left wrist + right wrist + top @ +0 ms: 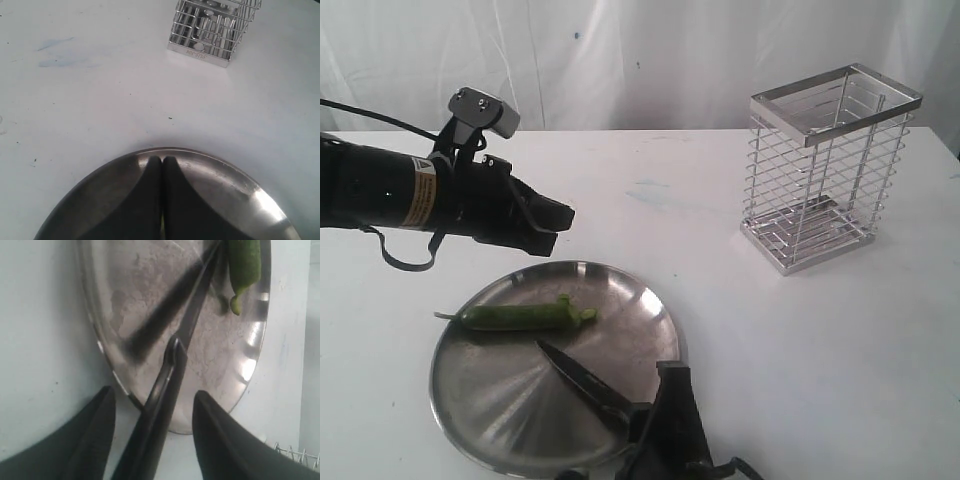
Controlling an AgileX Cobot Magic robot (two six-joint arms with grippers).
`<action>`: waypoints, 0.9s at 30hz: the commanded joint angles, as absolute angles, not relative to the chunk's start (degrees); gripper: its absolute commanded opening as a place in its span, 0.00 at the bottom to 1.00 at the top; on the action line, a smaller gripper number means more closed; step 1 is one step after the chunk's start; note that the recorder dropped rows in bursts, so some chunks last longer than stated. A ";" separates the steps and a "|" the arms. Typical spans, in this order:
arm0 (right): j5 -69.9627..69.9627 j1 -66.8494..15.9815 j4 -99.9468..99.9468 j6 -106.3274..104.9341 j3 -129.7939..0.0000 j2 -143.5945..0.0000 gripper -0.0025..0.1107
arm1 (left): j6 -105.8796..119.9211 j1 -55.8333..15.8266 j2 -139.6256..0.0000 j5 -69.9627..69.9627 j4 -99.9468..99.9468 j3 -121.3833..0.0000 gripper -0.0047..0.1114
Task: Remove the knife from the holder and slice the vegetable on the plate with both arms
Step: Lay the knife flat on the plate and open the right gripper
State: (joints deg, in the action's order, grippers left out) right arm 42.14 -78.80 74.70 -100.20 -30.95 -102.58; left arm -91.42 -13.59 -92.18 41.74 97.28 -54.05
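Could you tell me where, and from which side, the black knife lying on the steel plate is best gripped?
Take the all-black kitchen knife by its round handle, which crosses the rim of the round brushed-steel plate. Come from the handle end, opposite the green chilli pepper; the right tool straddles it, open. The blade slants down to the dish, likely too low to pinch.

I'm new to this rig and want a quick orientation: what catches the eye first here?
A wide round brushed-steel plate in the foreground holds a slim glossy green chilli and an all-black kitchen knife lying on it. Behind to the right stands a tall shiny silver wire holder, empty.
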 commanded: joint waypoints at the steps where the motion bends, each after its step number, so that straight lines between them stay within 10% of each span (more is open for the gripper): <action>1: 45.12 -78.73 74.94 -96.50 -30.75 -102.42 0.43 | -91.47 -13.88 -91.98 40.85 97.45 -53.74 0.04; 20: 39.72 -78.37 88.09 -69.47 -31.67 -84.99 0.43 | -91.02 -13.88 -91.98 39.81 96.00 -53.74 0.04; 27: 23.70 -64.16 99.95 -74.39 -33.82 -70.01 0.43 | -91.19 -13.88 -91.98 40.03 96.00 -53.74 0.04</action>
